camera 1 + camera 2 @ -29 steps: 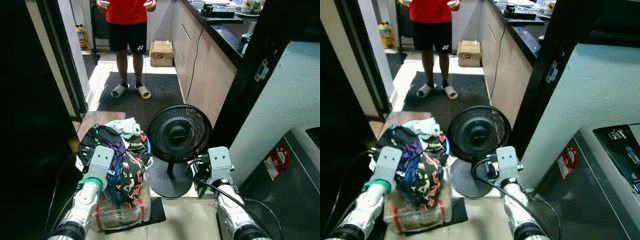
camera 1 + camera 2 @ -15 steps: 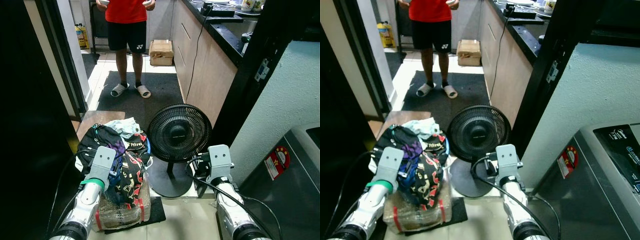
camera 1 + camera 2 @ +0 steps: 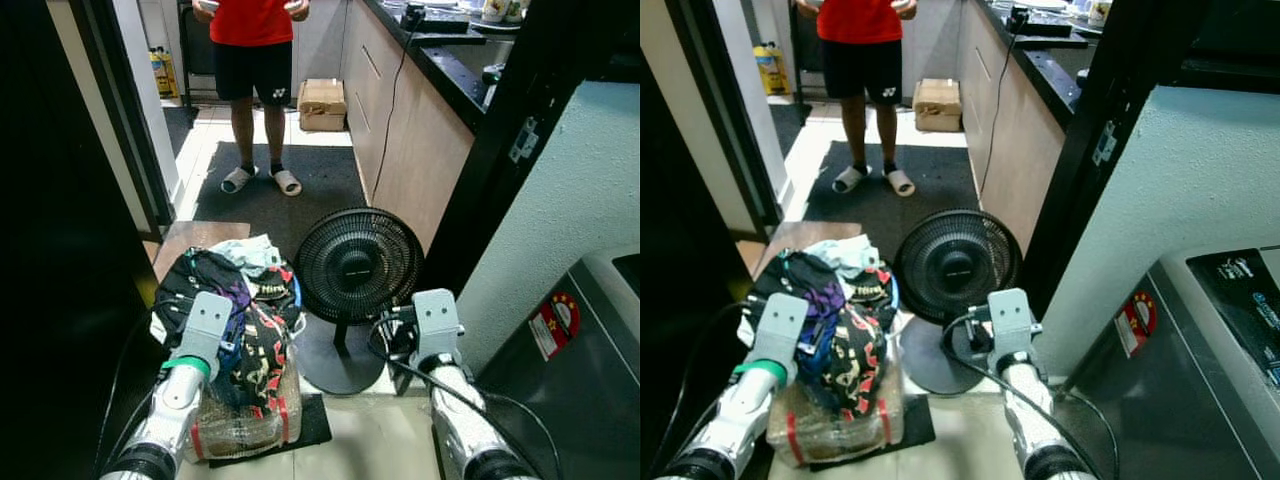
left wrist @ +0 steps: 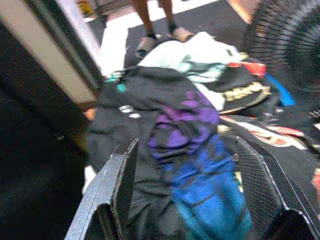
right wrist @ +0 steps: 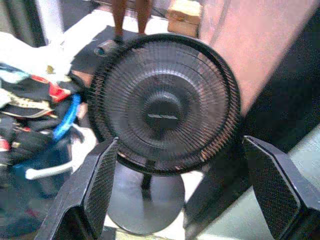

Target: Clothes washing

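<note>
We see the left gripper point(image 4: 185, 200) with its fingers spread wide, and the pile of clothes point(image 3: 235, 300) lies just in front of it and below it, on a wrapped bundle point(image 3: 245, 420). The right gripper point(image 5: 182, 192) is also wide open, and the black fan point(image 5: 162, 102) stands directly ahead of it. Beyond the fan a person point(image 3: 250, 60) stands on a dark mat point(image 3: 275, 195). To the right of the right gripper is the washing machine point(image 3: 1220, 350).

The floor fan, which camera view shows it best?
The left eye view: the black floor fan shows whole, grille, pole and round base, beside the clothes pile. The right eye view matches it. The right wrist view is closer but blurred; the left wrist view catches only the grille's edge.
</note>
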### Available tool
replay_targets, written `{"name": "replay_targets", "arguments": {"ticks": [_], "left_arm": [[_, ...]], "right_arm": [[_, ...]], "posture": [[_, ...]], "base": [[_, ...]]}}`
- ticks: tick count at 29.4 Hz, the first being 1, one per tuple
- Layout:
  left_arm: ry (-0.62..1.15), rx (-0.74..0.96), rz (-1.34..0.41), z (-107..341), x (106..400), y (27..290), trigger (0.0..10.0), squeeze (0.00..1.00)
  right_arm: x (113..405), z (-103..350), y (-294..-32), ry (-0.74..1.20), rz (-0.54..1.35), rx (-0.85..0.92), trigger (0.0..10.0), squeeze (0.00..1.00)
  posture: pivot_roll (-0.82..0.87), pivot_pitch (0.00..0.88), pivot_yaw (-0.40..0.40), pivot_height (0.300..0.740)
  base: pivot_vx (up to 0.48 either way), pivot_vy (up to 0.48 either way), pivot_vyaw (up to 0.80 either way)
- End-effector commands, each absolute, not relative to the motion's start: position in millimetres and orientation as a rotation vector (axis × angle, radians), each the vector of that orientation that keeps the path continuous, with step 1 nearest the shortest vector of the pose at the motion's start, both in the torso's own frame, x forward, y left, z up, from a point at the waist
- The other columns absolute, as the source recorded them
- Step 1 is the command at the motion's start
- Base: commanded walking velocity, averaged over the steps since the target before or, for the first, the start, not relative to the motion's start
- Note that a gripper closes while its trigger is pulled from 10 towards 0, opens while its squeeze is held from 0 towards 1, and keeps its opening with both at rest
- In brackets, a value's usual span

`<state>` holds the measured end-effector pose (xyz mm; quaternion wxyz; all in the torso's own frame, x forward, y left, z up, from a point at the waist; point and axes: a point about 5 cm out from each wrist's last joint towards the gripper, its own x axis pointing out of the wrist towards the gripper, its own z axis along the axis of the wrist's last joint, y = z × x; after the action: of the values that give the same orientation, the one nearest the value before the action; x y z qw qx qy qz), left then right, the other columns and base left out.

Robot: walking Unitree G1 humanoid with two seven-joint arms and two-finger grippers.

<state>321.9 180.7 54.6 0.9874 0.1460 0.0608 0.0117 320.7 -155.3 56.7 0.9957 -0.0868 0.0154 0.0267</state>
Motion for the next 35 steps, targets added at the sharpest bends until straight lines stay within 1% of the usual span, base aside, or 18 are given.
{"name": "replay_targets", "arguments": {"ticks": [1,5,16,21,35], "left_arm": [[0.151,0.291,0.028,48.3,317.9,181.1,10.0,0.00],[0.152,0.290,0.028,47.9,317.7,180.4,10.0,0.00],[0.153,0.288,0.029,48.8,319.5,179.0,10.0,0.00],[0.150,0.290,0.027,49.2,319.6,178.9,10.0,0.00],[0.147,0.289,0.027,49.5,319.3,179.1,10.0,0.00]], "right_arm": [[319.0,53.9,-151.7,0.042,0.069,-0.179,10.0,0.00],[318.1,52.8,-151.4,0.047,0.074,-0.180,10.0,0.00],[316.8,50.5,-151.1,0.059,0.081,-0.181,10.0,0.00],[316.8,50.4,-151.0,0.059,0.082,-0.182,10.0,0.00],[314.9,47.8,-149.8,0.070,0.085,-0.186,10.0,0.00]], "posture": [[0.00,0.000,0.005,0.740],[0.00,0.000,0.005,0.740],[0.00,0.000,0.004,0.740],[0.00,0.000,0.004,0.740],[0.00,0.000,0.004,0.740]], "base": [[0.000,0.000,0.79],[0.000,0.000,0.65],[0.000,0.000,0.00],[0.414,0.240,0.00],[0.428,0.000,0.00]]}}
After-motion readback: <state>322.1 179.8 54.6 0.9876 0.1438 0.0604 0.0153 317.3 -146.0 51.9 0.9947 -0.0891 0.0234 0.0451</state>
